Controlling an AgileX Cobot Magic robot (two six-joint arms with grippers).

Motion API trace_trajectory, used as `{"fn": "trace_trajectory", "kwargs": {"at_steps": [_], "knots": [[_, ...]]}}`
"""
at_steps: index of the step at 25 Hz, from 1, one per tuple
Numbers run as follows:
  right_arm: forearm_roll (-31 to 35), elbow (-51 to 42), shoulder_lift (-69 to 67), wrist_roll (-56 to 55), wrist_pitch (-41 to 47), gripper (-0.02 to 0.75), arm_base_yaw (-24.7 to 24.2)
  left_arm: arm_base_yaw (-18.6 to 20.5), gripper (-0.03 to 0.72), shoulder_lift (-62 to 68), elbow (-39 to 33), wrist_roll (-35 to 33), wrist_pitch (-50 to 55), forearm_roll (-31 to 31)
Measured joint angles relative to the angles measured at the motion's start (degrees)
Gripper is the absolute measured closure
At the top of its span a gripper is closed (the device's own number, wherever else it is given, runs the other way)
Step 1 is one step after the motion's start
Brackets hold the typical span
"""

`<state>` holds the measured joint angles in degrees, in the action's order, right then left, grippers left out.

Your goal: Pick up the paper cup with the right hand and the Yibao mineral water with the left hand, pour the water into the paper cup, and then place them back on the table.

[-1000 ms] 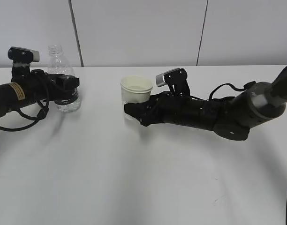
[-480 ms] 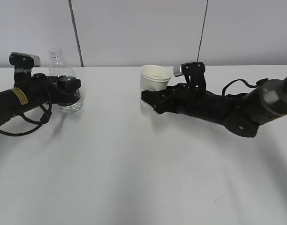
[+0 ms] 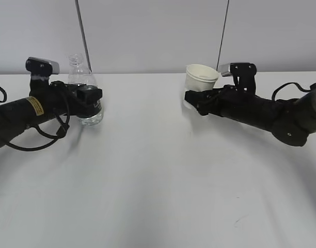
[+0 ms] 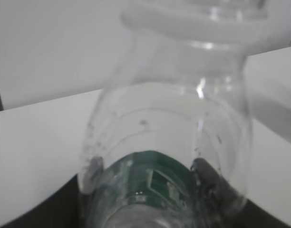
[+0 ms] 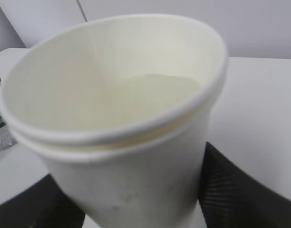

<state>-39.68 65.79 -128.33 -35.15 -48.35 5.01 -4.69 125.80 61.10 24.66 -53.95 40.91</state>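
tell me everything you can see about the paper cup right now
The paper cup is small, cream-white and slightly tapered, with a rolled rim that looks doubled in the right wrist view. It is upright, its mouth open upward, and there seems to be liquid low inside. The right hand grips its lower body, a black finger on each side. It sits right of centre near the table's far edge; whether its base touches the table cannot be told.

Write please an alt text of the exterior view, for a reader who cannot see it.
Two black robot arms reach over a white table from either side: the left pincer grips a clear, uncapped water bottle with a dark green label, and the right pincer holds a cream-white paper cup upright. Bottle and cup are well apart, before a plain pale wall.
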Motion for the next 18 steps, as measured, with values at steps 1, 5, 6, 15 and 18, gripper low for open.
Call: {"fn": "trace_trajectory", "kwargs": {"at_steps": [1,5,6,15,18], "knots": [[0.0,0.0,0.0,0.1,0.14,0.237,-0.41,-0.26,0.335,0.05,0.16,0.0,0.06,0.0],[0.46,0.0,0.0,2.64,2.26,0.237,-0.99,-0.98,0.335,0.04,0.82,0.0,1.25,0.0],[0.57,0.0,0.0,3.22,3.02,0.236,-0.99,-1.06,0.335,0.04,0.86,0.0,1.62,0.0],[5.48,0.0,-2.38,7.21,4.08,0.237,-0.99,-1.42,0.335,0.04,0.94,-0.02,1.83,-0.05],[6.4,0.0,-2.51,8.57,4.31,0.237,-0.99,-1.42,0.335,0.04,0.94,-0.02,1.83,-0.05]]}}
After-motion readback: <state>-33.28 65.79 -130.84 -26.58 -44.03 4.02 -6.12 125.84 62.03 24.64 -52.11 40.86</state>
